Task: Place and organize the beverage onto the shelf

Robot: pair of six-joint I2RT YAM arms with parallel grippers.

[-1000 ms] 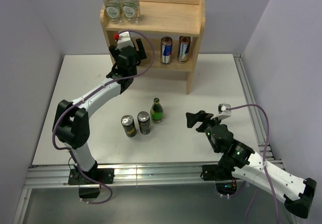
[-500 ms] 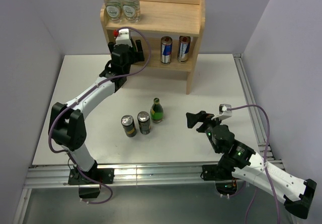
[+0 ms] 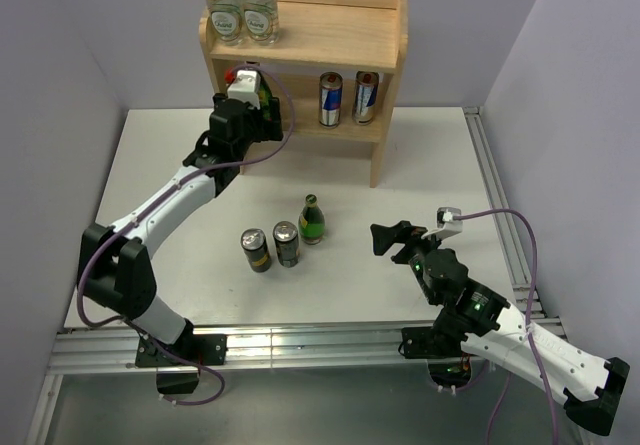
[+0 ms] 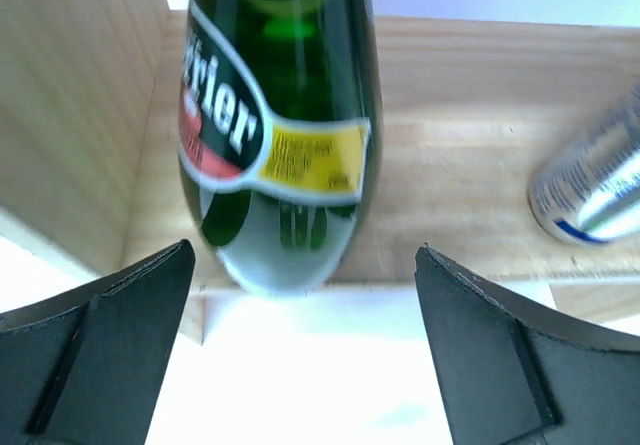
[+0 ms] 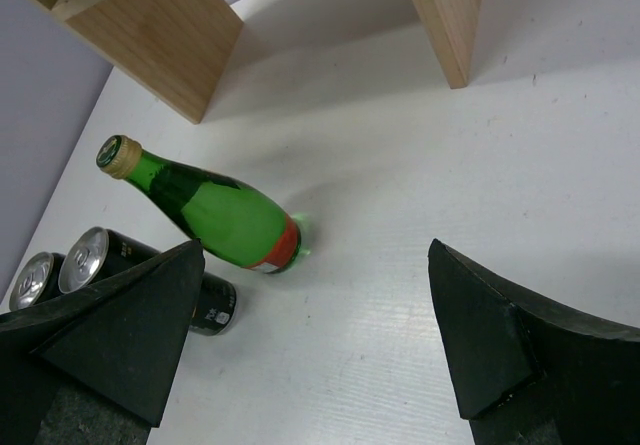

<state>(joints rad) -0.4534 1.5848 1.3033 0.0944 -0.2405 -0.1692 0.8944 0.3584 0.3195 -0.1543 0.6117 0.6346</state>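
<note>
The light-wood shelf point(image 3: 330, 35) stands at the back of the table. A green Perrier bottle point(image 4: 280, 115) stands upright at the left end of its lower board point(image 4: 460, 165), just inside the left side panel point(image 4: 80, 95). My left gripper point(image 4: 305, 265) is open, its fingers wide on both sides just in front of the bottle, not touching it. From above, the gripper point(image 3: 256, 105) mostly hides the bottle point(image 3: 263, 92). A second green bottle point(image 3: 313, 219) and two dark cans point(image 3: 256, 250) point(image 3: 287, 244) stand mid-table. My right gripper point(image 3: 385, 237) is open and empty to their right.
Two clear water bottles point(image 3: 222, 5) point(image 3: 259, 5) stand on the shelf's top left. Two silver cans point(image 3: 331, 98) point(image 3: 365, 96) stand on the lower tier; one shows in the left wrist view point(image 4: 590, 195). The right wrist view shows the green bottle point(image 5: 215, 215) and the cans point(image 5: 90, 255).
My left arm has swung its elbow to the left and the wrist has shifted a little at the shelf's lower left. The right arm has not moved.
</note>
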